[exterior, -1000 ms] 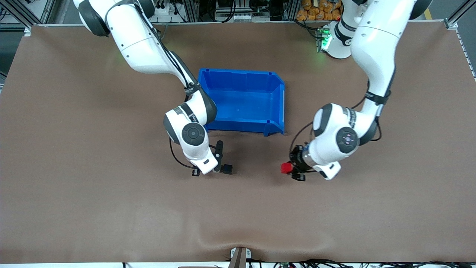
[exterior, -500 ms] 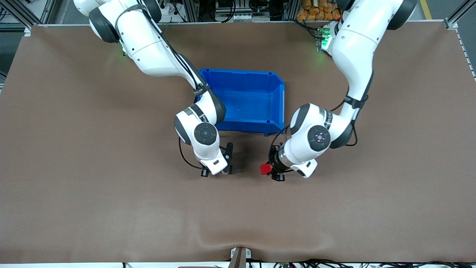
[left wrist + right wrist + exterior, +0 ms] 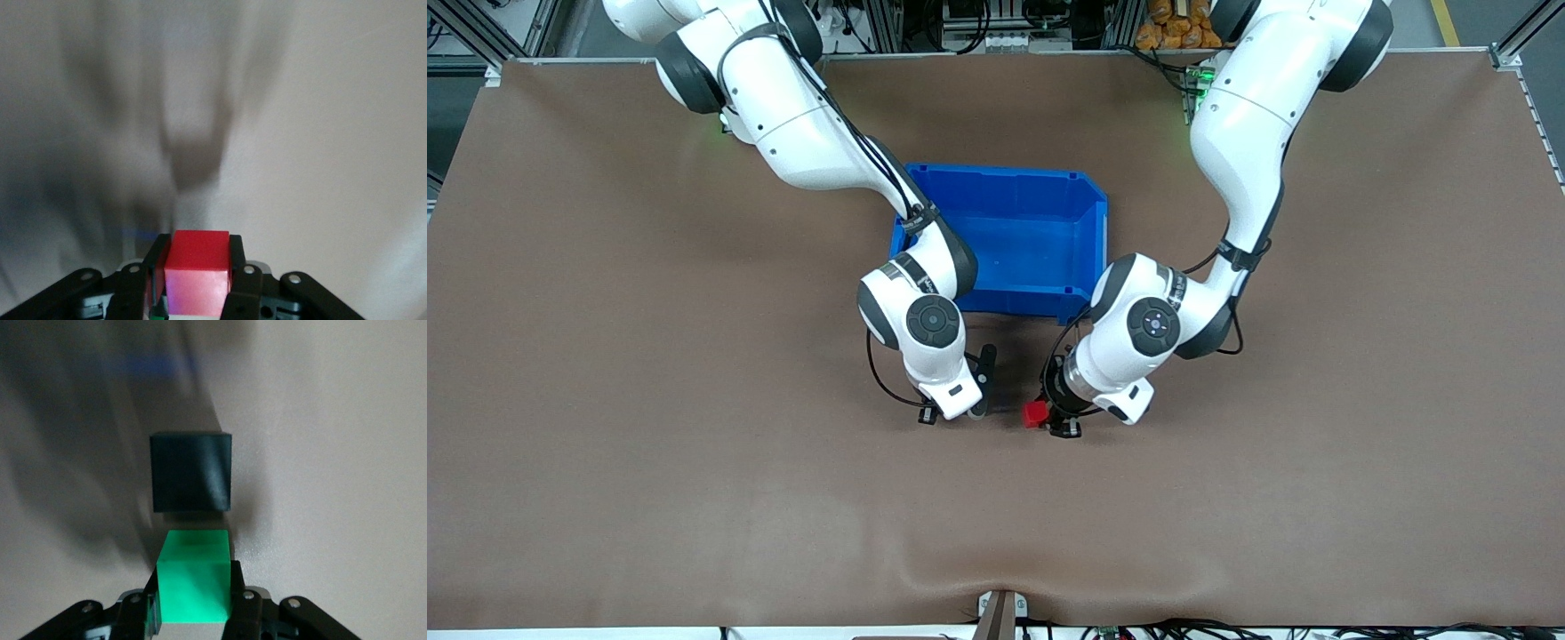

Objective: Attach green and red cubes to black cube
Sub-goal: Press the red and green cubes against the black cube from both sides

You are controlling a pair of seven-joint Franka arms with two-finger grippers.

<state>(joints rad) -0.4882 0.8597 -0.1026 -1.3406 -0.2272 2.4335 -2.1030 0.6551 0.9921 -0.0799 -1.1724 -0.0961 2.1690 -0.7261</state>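
moved: both arms closer | hidden: black cube (image 3: pixel 191 472) in front view

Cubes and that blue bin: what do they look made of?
Red cube and green cube: probably plastic, smooth with even colour and a faint sheen. Black cube: similar, duller, with a soft streaky highlight. Blue bin: moulded plastic by its ribbed rim and glossy walls. None of this is certain from looks alone.
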